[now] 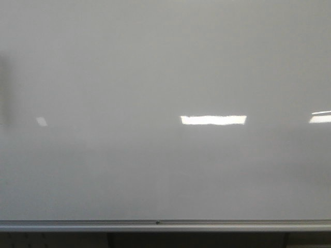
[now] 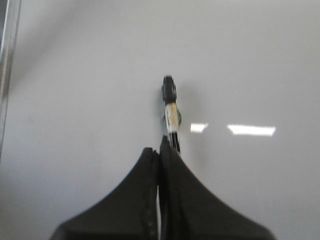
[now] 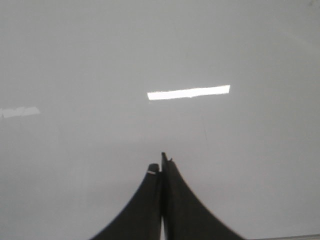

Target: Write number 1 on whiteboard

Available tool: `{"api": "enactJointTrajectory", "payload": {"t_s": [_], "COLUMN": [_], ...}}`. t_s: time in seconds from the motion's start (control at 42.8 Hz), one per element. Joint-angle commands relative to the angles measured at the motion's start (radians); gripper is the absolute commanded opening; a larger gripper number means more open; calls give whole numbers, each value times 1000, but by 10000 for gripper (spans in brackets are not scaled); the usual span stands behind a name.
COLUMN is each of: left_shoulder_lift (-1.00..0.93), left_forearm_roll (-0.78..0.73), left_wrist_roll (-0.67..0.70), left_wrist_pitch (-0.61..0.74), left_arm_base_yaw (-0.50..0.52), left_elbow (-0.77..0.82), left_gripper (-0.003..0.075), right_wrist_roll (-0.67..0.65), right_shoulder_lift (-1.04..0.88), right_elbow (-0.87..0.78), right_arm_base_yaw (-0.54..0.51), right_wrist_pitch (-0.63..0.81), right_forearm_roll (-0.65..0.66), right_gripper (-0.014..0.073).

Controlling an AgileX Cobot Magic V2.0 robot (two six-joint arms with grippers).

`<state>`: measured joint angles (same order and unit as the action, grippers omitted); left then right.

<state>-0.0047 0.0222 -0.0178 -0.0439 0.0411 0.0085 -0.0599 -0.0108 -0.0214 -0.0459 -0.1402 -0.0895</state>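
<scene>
Whiteboard [image 1: 165,77] fills front view, silver rim below, no stroke visible | left hand [image 2: 160,150] closed, holding nothing, black marker [image 2: 170,107] beyond its fingertips | right hand [image 3: 161,167] closed, holding nothing

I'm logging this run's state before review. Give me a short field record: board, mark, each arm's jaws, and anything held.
board: whiteboard, glossy, silver rim along its lower edge
number 1: none visible in the front view; a faint thin line shows in the right wrist view, too faint to identify
left gripper: jaws shut, nothing held, a marker beyond the fingertips at the board
right gripper: jaws shut, nothing clearly held
reflections: bright light reflections on the board
</scene>
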Motion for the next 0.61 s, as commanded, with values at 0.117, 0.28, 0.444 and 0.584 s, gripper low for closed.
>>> {"api": "enactJointTrajectory", "payload": {"t_s": [0.117, 0.28, 0.444, 0.584], "left_shoulder_lift": [-3, 116, 317, 441], "left_forearm_roll": [3, 1, -39, -80], "left_wrist_roll": [11, 7, -16, -16], "left_wrist_pitch": [152, -66, -136, -118], "left_arm_base_yaw": [-6, -6, -6, -6], "left_elbow": [-84, -240, -330, -357], "left_gripper": [-20, -20, -20, -20], "right_wrist_roll": [8, 8, 8, 8], "right_shoulder_lift": [-12, 74, 202, 249], "right_elbow": [173, 322, 395, 395], "right_arm_base_yaw": [-4, -4, -4, -4], "right_wrist_pitch": [-6, -163, -211, -195], "right_forearm_roll": [7, 7, 7, 7], "right_gripper": [-59, -59, -59, -59]}}
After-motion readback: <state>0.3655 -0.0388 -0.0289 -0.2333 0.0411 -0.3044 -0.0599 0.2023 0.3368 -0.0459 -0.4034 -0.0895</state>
